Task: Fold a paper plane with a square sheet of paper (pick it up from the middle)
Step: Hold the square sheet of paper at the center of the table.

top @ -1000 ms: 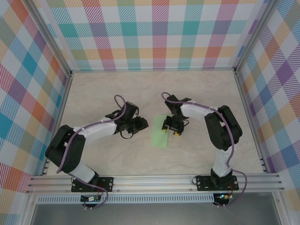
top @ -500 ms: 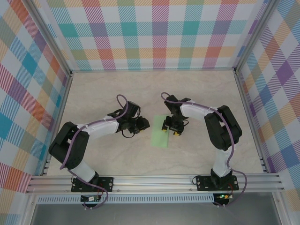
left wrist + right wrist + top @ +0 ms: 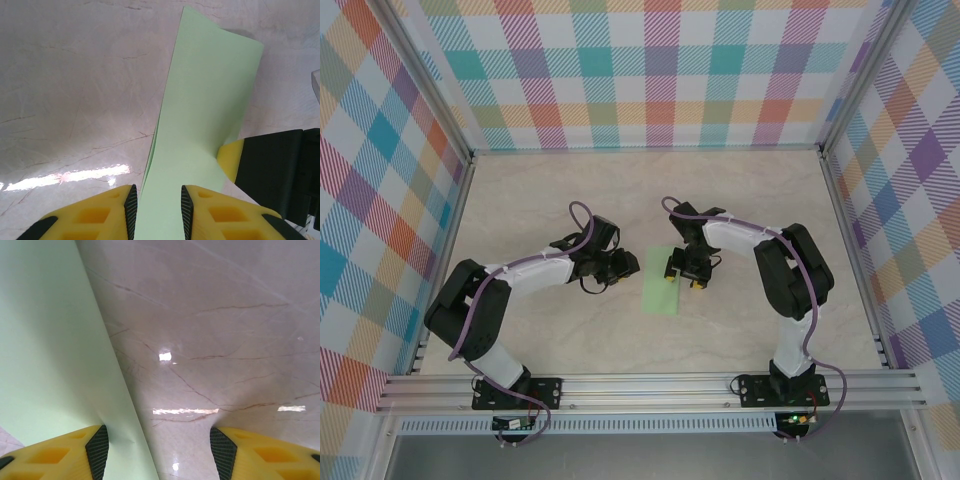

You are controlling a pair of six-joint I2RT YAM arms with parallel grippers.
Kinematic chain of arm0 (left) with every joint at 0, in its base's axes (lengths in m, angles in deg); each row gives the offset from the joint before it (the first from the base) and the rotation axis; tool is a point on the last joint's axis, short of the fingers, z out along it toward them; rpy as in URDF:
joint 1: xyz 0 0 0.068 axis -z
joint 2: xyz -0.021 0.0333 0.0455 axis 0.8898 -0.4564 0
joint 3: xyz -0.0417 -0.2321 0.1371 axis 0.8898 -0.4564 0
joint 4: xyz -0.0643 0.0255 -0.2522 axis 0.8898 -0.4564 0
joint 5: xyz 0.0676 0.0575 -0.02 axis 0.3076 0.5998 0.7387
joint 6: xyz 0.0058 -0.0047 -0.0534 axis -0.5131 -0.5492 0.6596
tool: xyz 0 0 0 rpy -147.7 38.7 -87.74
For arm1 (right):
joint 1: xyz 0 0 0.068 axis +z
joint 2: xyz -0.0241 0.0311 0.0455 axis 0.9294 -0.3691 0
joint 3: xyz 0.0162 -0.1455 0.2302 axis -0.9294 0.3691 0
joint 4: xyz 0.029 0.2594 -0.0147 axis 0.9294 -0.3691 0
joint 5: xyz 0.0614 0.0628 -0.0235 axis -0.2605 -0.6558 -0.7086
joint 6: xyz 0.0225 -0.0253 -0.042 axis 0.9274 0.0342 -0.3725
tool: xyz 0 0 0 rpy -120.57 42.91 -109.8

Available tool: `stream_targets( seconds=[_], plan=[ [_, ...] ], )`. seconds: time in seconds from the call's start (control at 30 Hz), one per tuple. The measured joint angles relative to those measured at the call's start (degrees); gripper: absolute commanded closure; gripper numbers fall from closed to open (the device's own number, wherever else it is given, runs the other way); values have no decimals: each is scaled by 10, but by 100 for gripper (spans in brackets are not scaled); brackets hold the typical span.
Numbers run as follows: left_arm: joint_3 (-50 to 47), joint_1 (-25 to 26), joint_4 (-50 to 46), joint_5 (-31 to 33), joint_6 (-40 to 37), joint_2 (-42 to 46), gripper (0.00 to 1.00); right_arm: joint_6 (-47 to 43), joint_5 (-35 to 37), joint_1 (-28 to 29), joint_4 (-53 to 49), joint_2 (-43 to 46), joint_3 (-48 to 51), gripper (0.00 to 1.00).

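A thin pale green sheet of paper point(image 3: 662, 287) lies flat on a cream marble-patterned table point(image 3: 570, 200). From above it reads as a narrow upright strip rather than a square. The left wrist camera shows two layers along its left long edge point(image 3: 151, 165), so it is probably folded in half lengthwise.

The left gripper point(image 3: 623, 266), black with yellow fingers, sits at the strip's left edge. Its fingers are only partly apart, with a narrow gap and green paper spread flat beneath them point(image 3: 158, 200). They clasp nothing. I cannot tell whether the tips touch the paper.

The right gripper point(image 3: 685, 280) sits over the strip's right edge. Its fingers are spread wide point(image 3: 157, 440) and grip nothing. One yellow fingertip point(image 3: 95, 445) rests on the paper where a small dimple shows, and the other stands over bare table to the right of the strip.

The step in hand appears to be setting or working this centre fold. To do it well:
- The right fingertip should press straight down, so the strip cannot slide.
- The left gripper should work along the strip's long edge in one steady line.
- Light pressure matters, because the paper is thin enough to buckle or skate on the glossy surface.
- The two layers should be flush before any crease is sharpened.
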Motion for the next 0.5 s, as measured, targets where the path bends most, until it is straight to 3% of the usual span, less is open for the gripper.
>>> stream_targets(
  seconds=[0.3,0.43,0.5],
  plan=[
    [26,3,0,-17,-6,-32,79,0,1,0,0,0,0,40],
    [47,10,0,-23,-8,-56,98,0,1,0,-1,-1,0,40],
    [59,14,0,-25,-8,-71,100,0,2,0,-2,-2,-1,40]
  ],
)
